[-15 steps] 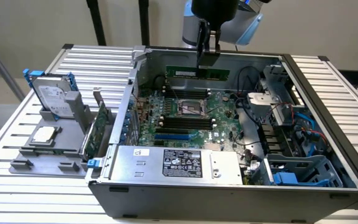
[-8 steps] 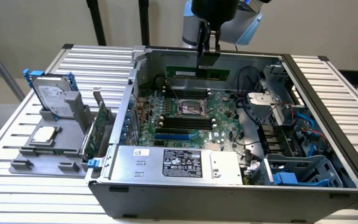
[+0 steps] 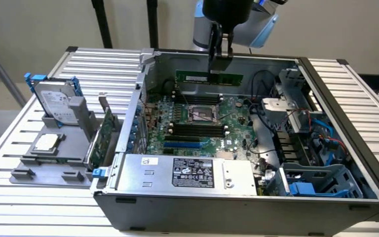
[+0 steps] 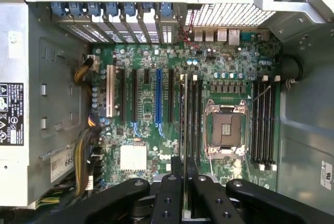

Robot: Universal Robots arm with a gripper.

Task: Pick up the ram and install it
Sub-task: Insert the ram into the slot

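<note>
One black two-fingered gripper [image 3: 219,69] is gripping one thin green ram stick [image 3: 209,77]. One square metal processor socket [image 3: 199,113] is sitting on one green motherboard [image 3: 236,123]. Four black memory slots [image 4: 263,122] are lying at twelve o'clock of the socket in the exterior view. At nine o'clock, one blue-framed silver hard drive [image 3: 53,101] and one green expansion card [image 3: 102,133] are standing.

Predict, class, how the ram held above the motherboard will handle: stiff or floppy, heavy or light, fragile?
Probably stiff: the ram extends straight and level though the gripper pinches it at one spot. Likely light: in the wrist view it is a thin sliver. Possibly fragile, being a bare circuit board.
</note>
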